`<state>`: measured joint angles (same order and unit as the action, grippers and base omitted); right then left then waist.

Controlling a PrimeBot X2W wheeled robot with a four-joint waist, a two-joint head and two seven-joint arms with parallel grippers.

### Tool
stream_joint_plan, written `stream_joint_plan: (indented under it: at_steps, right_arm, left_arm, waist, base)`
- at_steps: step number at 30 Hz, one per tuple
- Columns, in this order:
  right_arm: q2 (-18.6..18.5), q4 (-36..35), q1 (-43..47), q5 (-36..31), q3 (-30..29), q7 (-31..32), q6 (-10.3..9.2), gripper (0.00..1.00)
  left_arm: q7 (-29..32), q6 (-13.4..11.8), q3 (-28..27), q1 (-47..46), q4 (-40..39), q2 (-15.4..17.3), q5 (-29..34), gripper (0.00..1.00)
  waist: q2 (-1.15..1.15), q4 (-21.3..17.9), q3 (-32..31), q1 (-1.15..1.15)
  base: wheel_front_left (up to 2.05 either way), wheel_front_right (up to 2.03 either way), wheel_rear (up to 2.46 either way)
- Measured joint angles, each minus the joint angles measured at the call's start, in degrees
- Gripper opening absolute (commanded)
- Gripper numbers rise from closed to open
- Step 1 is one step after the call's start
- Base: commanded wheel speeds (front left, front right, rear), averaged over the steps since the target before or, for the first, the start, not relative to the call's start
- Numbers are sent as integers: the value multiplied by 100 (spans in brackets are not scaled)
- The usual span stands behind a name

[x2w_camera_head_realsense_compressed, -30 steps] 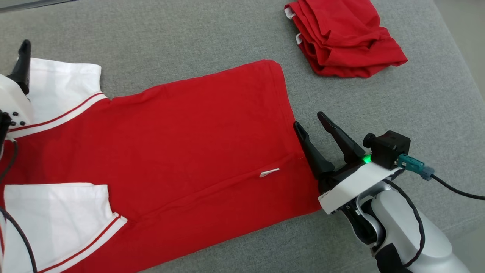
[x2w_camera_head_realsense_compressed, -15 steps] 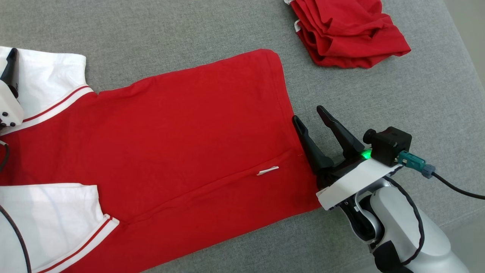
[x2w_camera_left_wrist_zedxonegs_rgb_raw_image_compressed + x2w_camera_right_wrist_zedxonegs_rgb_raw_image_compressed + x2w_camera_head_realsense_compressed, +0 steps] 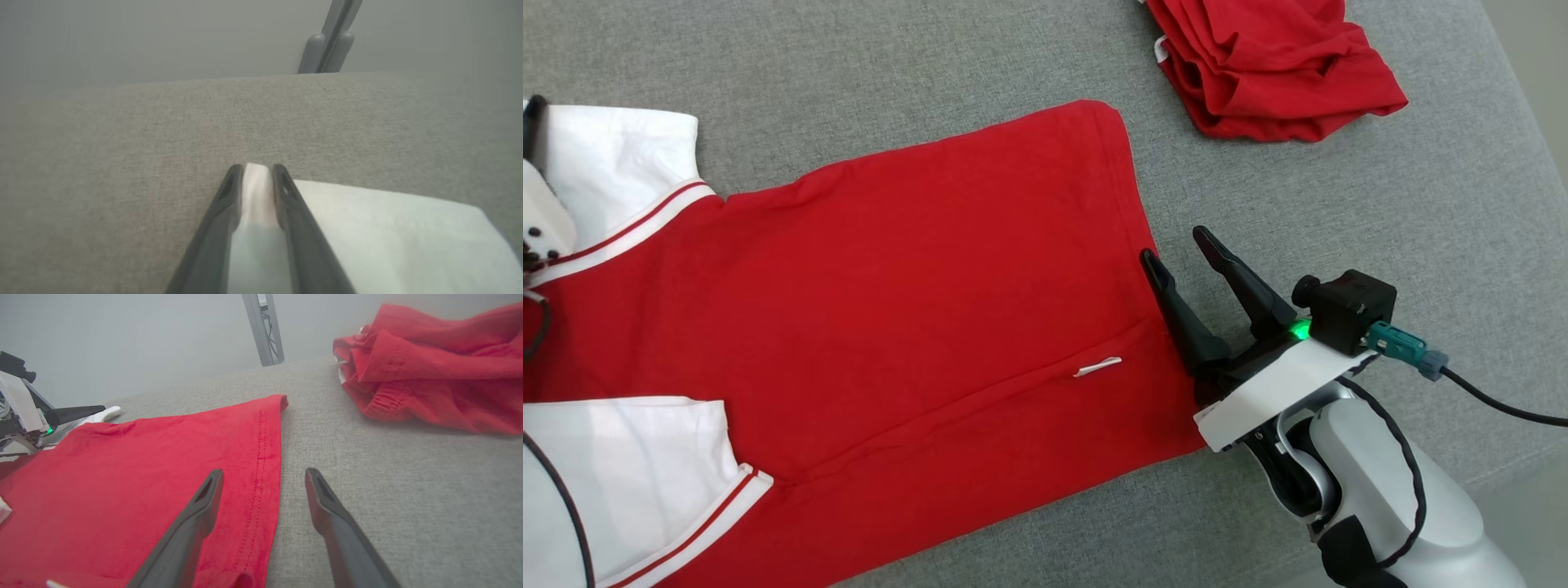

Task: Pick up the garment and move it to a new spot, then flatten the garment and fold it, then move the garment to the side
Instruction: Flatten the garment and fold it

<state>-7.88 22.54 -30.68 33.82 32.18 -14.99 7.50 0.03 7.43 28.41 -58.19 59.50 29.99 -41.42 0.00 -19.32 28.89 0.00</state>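
**Shirt (image 3: 915,286) spread flat on the desk (image 3: 931,73), grips being taken for the fold**
The left gripper (image 3: 255,169) is narrow, pinching the white sleeve (image 3: 388,228). The right gripper (image 3: 1174,245) stands wide astride the hem (image 3: 265,457), holding nothing. This looks like the start of folding. Next, the right gripper should drop and close on the hem, then both should lift together, clear of the red pile (image 3: 1274,65).

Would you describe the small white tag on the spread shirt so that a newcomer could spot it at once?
On the grey surface lies a spread red shirt with white sleeves. Toward its hem, near the right gripper, a small white tag sits on a long crease. Unlike the broad sleeves, it is a thin sliver amid red.
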Motion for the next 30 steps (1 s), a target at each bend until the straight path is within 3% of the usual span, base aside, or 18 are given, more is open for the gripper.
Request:
stream_joint_plan:
  at_steps: [1,9,30]
  right_arm:
    - [10,10,-8,0,2,0,0,100]
    - [47,197,-387,2,38,0,0,100]
    - [375,2844,-2239,1083,628,135,-1,100]
  left_arm:
    - [30,0,-13,-1,-35,-31,-155,0]
    - [-214,0,325,-41,-69,18,-207,0]
    - [-722,0,1087,-160,-238,-241,-597,0]
  waist:
    - [0,2,7,0]
    - [0,103,-19,0]
    - [0,574,-168,0]
  base:
    - [0,0,0]
    - [0,0,0]
    - [0,0,0]
